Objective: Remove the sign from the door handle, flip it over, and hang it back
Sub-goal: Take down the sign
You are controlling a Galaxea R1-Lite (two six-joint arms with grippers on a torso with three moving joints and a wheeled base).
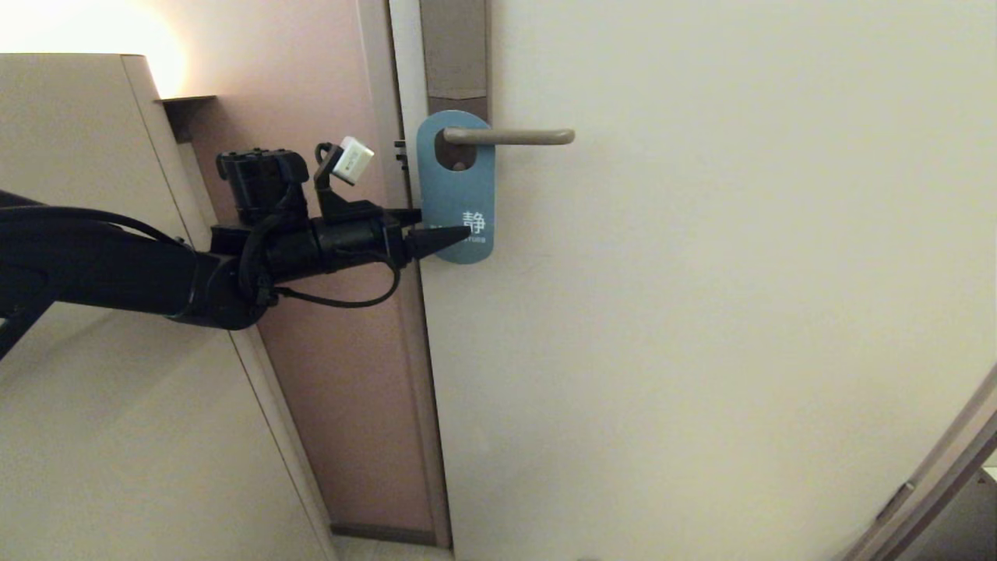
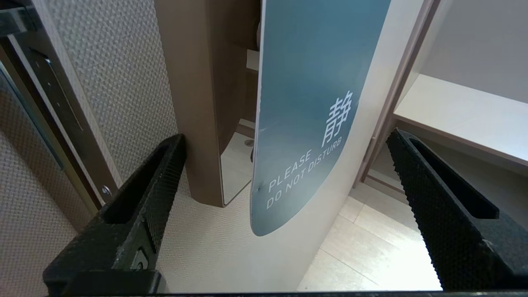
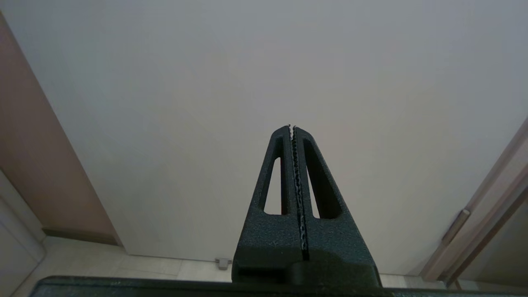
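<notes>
The blue sign (image 1: pixel 459 187) hangs by its oval hole on the grey-beige door handle (image 1: pixel 514 136), flat against the door, with the white character facing out. My left gripper (image 1: pixel 456 234) reaches in from the left at the sign's lower end. In the left wrist view its fingers (image 2: pixel 156 185) are spread wide, with the sign's lower part (image 2: pixel 305 103) between them and not touching either one. The left gripper (image 2: pixel 285 138) is open. My right gripper (image 3: pixel 292 127) is shut and empty, pointing at the bare door, out of the head view.
The pale door (image 1: pixel 701 312) fills the right side. The tall lock plate (image 1: pixel 456 54) rises above the handle at the door's edge. A pink wall (image 1: pixel 311 101) and a beige cabinet (image 1: pixel 78 156) stand left. A white shelf (image 2: pixel 466 115) shows beyond the door.
</notes>
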